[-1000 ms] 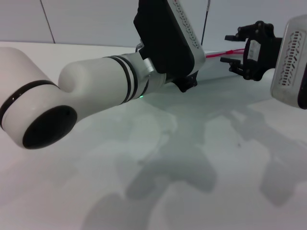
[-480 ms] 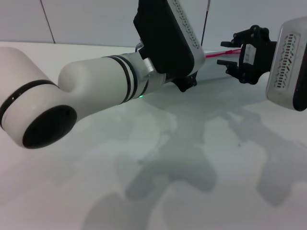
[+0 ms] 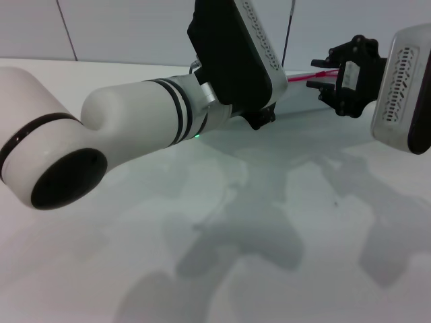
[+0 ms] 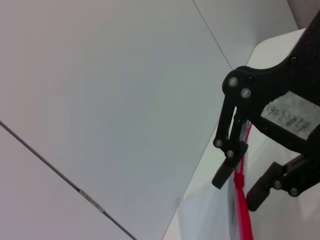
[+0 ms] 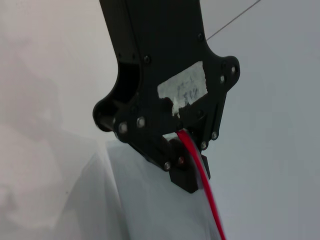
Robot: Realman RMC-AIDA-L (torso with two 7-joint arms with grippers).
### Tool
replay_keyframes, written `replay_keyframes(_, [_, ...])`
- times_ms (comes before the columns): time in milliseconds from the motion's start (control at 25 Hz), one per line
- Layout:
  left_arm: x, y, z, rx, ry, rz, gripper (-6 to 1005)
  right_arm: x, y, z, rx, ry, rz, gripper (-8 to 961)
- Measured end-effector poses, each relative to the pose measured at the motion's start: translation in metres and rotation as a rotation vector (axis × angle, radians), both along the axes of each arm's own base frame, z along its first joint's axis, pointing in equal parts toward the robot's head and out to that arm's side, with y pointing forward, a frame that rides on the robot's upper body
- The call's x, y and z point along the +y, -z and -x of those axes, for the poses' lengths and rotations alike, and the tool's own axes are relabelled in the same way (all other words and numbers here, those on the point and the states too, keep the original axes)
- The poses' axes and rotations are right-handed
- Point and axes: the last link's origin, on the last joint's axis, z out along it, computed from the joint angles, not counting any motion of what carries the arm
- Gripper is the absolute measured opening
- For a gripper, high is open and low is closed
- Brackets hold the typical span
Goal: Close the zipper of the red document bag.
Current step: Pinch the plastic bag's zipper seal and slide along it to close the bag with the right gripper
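The red document bag [image 3: 300,99] hangs by its zipper at the far side of the table, pale and translucent. Its red zipper [image 3: 300,78] runs along the top edge between my two grippers. In the right wrist view my left gripper [image 5: 185,170] is shut on the zipper [image 5: 204,186], which trails out from its fingers over the bag [image 5: 150,210]. From the head, the left gripper [image 3: 259,119] is mostly hidden behind its own arm. My right gripper [image 3: 318,75] is open at the zipper's right end. The left wrist view shows the right gripper [image 4: 239,186] straddling the red strip [image 4: 243,215], one finger on each side.
My bulky white left forearm [image 3: 101,141] fills the left and middle of the head view and hides much of the bag. The white table [image 3: 269,222] carries only arm shadows near me. A grey panelled wall [image 3: 121,30] stands behind the table.
My right gripper has partly closed its fingers around the zipper's right end. The left arm has not moved.
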Motion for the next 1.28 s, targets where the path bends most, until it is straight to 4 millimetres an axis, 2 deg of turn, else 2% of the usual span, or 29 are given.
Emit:
replay_keyframes(480, [0.0003,0.0003,0.0011,0.002,-0.002,0.0,54,0.0019,0.0022,-0.0063,0.002,0.022,-0.003,264])
replay_keyframes(680, [0.0003,0.0005,0.0016,0.003,-0.004,0.0,54,0.0025,0.0025,-0.0052,0.006,0.024,-0.002,187])
replay_keyframes(1280, [0.0007,0.0006,0.001,0.004,-0.002,0.001,54,0.0035,0.0028,-0.0015,0.015,0.029,0.004,176])
